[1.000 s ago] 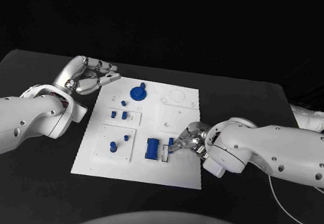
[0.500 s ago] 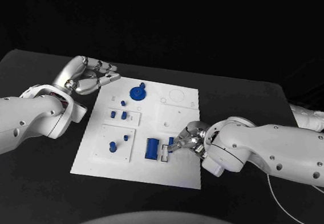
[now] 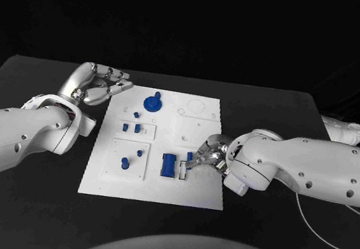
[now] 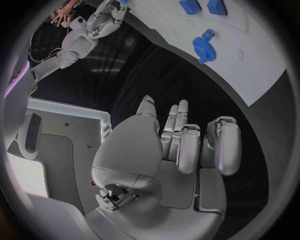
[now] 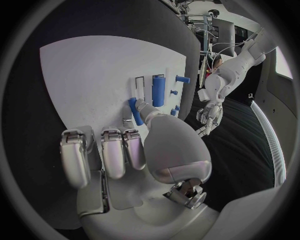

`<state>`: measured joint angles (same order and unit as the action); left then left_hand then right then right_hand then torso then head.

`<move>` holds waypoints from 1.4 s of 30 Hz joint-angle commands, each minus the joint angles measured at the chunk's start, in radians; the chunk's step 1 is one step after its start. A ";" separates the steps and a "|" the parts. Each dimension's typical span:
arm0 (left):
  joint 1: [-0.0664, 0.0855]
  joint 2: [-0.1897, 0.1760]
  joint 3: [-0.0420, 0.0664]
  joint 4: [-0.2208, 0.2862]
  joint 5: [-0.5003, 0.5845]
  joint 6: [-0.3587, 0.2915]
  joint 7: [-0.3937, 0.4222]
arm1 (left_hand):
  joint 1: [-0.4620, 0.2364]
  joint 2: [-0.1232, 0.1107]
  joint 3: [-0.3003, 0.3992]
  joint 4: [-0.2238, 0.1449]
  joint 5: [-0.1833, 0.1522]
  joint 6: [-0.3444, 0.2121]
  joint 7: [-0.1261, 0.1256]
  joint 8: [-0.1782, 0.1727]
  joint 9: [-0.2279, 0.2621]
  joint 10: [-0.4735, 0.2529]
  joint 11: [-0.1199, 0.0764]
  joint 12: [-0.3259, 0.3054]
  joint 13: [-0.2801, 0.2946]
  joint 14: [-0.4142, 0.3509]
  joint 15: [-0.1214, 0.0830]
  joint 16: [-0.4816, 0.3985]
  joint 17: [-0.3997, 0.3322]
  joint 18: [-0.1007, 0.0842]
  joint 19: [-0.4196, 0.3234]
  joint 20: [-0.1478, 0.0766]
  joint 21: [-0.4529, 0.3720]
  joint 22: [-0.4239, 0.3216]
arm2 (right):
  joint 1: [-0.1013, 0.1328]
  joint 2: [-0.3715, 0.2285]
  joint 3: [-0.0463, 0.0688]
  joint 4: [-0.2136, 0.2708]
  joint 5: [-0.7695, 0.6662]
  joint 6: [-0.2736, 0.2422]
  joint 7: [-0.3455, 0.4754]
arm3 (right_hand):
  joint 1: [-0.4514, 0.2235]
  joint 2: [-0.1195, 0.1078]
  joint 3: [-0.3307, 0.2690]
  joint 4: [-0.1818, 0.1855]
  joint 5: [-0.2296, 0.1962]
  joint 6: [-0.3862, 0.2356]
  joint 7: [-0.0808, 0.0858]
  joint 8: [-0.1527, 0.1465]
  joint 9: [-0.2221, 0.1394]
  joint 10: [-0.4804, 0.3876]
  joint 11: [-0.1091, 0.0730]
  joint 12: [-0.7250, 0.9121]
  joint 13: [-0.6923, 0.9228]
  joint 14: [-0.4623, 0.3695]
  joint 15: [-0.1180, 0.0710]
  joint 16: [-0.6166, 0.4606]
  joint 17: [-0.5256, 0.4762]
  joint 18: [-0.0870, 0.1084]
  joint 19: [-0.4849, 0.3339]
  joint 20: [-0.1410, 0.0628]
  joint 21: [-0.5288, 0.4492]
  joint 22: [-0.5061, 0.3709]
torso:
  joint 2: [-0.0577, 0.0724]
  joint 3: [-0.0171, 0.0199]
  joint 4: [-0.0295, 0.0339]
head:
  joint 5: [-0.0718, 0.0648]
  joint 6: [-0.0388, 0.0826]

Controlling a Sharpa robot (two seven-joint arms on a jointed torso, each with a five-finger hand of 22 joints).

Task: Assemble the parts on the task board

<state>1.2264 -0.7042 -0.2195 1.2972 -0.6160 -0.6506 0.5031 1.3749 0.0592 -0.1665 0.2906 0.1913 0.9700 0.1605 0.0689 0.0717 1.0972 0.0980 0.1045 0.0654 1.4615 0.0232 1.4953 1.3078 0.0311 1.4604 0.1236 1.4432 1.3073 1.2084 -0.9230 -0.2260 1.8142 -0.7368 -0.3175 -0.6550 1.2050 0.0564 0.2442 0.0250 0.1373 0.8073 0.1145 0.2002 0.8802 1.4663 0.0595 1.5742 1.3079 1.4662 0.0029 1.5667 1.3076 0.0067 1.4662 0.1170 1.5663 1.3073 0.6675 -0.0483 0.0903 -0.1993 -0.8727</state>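
right hand (image 3: 211, 156) hides blue part (image 5: 133, 111) — grip unclear

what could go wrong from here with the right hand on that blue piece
The right robot hand pinches a narrow blue bar only at its end, so it may twist or slip before seating. Its fingers work close beside the blue block, which they could nudge. The left robot hand sits off the task board, so nothing steadies it.
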 commanded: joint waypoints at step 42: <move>0.000 0.007 0.001 -0.001 -0.006 0.015 0.001 | 0.000 0.009 -0.008 0.000 0.005 0.003 -0.004 -0.001 0.001 0.004 -0.001 0.004 -0.001 0.079 0.000 -0.006 0.173 0.000 0.034 0.002 -0.006 0.223 | -0.014 -0.047 -0.010 0.009 0.089 -0.028 0.029 | 0.047 0.016 0.021 -0.032 -0.009 0.167 -0.065 -0.003 -0.802 0.105 -0.089 -0.003 0.263 0.105 -0.080 0.004 0.263 -0.007 0.105 -0.079 0.004 0.263 | 0.000 0.0003 0.0001 | 0.002 0.000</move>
<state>1.2262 -0.7000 -0.2195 1.2950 -0.6184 -0.6488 0.5007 1.3748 0.0591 -0.1665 0.2906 0.1913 0.9700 0.1605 0.0689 0.0717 1.0972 0.0980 0.1045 0.0654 1.4615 0.0231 1.4953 1.3075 0.0312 1.4604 0.1236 1.4433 1.3074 1.2021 -0.9690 -0.2290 1.8292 -0.6630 -0.3485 -0.6057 1.2527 0.0797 0.2666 -0.0003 0.1250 0.9741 0.0448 0.2046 0.0796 1.4659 -0.0258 1.5761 1.3107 1.4648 -0.0700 1.5667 1.3073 0.0067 1.4679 0.0446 1.5663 1.3079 0.6677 -0.0478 0.0901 -0.1975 -0.8727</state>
